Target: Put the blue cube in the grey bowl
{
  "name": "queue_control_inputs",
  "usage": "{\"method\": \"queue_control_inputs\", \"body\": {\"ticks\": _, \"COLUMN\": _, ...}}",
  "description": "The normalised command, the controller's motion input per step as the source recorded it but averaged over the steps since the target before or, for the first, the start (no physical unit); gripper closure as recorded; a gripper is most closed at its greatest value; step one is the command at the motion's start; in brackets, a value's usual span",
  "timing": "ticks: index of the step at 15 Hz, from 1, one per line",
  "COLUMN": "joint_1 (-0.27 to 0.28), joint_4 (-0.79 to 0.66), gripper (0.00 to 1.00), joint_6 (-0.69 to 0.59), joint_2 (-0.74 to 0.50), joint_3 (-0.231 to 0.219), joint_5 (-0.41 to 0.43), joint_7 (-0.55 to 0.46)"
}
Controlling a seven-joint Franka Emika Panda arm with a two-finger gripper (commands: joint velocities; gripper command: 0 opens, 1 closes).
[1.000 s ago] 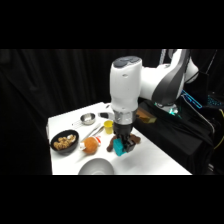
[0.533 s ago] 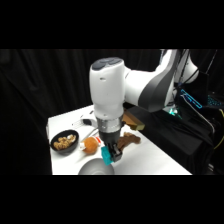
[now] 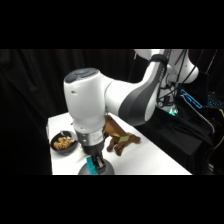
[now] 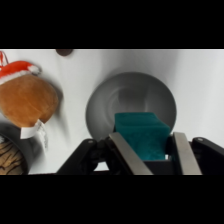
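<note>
The gripper (image 4: 150, 157) pinched the blue cube (image 4: 141, 134) over the grey bowl (image 4: 100, 107), with an orange plush toy (image 4: 26, 99) just beside the bowl's rim.

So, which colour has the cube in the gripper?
Blue-green teal; the cube shows best in the wrist view.

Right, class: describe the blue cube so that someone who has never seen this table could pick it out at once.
Find the white arm reaching over the table and follow it down to its gripper. The blue cube is clamped there, over the grey bowl. It is the only turquoise, flat-faced block; the neighbours are brown and rounded.
</note>
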Motion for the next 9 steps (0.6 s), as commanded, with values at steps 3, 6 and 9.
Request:
{"method": "queue_control_inputs", "body": {"ticks": 3, "joint_1": -0.005, "joint_4": 0.48, "gripper": 0.73, "joint_6": -0.16, "joint_2": 0.35, "joint_3": -0.003, "joint_5": 0.059, "joint_7": -0.17}}
{"method": "queue_control_inputs", "body": {"ticks": 6, "joint_1": 0.001, "joint_4": 0.42, "gripper": 0.73, "joint_6": -0.16, "joint_2": 0.29, "joint_3": -0.01, "joint_5": 0.067, "joint_7": -0.16}}
{"method": "queue_control_inputs", "body": {"ticks": 9, "joint_1": 0.03, "joint_4": 0.38, "gripper": 0.16, "joint_6": -0.17, "joint_2": 0.23, "joint_3": -0.064, "joint_5": 0.021, "joint_7": -0.11}}
